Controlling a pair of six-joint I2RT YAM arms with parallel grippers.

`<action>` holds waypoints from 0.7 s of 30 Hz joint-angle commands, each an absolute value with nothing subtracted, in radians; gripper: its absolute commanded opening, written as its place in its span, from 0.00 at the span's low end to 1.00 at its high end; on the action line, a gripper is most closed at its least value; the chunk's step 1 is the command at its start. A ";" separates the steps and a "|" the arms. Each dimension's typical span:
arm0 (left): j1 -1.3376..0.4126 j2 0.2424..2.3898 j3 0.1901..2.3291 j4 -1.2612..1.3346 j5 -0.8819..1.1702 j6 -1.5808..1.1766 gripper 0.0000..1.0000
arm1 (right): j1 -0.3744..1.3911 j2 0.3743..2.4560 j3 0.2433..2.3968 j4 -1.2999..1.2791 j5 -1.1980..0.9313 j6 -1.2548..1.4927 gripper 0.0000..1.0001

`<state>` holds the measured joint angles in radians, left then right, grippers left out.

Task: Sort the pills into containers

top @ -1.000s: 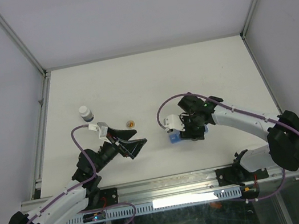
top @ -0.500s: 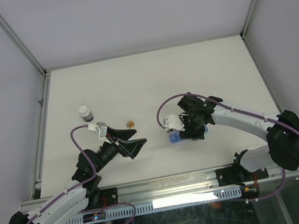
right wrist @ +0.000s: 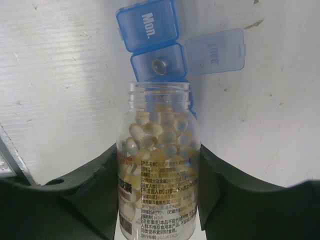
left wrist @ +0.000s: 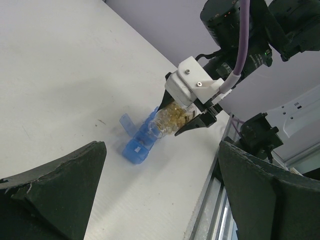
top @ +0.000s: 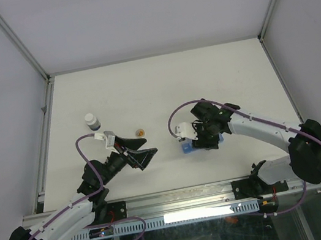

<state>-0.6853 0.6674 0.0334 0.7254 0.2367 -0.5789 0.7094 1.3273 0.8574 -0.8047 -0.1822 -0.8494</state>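
Note:
My right gripper (right wrist: 159, 170) is shut on a clear bottle (right wrist: 159, 150) full of pale yellow pills (right wrist: 162, 132). The bottle's uncapped mouth points at the blue containers strip (right wrist: 150, 30) lying on the table. Just past the mouth one compartment stands with its lid (right wrist: 216, 50) flipped open, and a single pill (right wrist: 160, 65) lies inside. The "Mon." compartment beyond it is closed. In the left wrist view the tilted bottle (left wrist: 170, 120) hangs over the strip (left wrist: 137, 145). My left gripper (top: 139, 153) is open and holds nothing, left of the strip (top: 186, 148).
A small white-capped bottle with a dark base (top: 91, 121) stands at the left of the white table (top: 160, 83). A small amber object (top: 140, 132) lies just beyond my left gripper. Metal frame rails border the table on both sides and at the near edge.

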 commanded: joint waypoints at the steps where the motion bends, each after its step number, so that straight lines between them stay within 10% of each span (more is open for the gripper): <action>1: -0.679 0.673 0.028 0.778 0.226 -0.560 0.99 | 0.709 1.348 0.883 -0.810 -0.157 -0.846 0.00; 21: -0.679 0.658 0.021 0.774 0.235 -0.571 0.99 | 0.698 1.279 0.829 -0.714 -0.135 -0.852 0.00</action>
<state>-0.6853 0.6708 0.0334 0.7254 0.2359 -0.5789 0.7033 1.3212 0.8345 -0.7879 -0.1680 -0.8429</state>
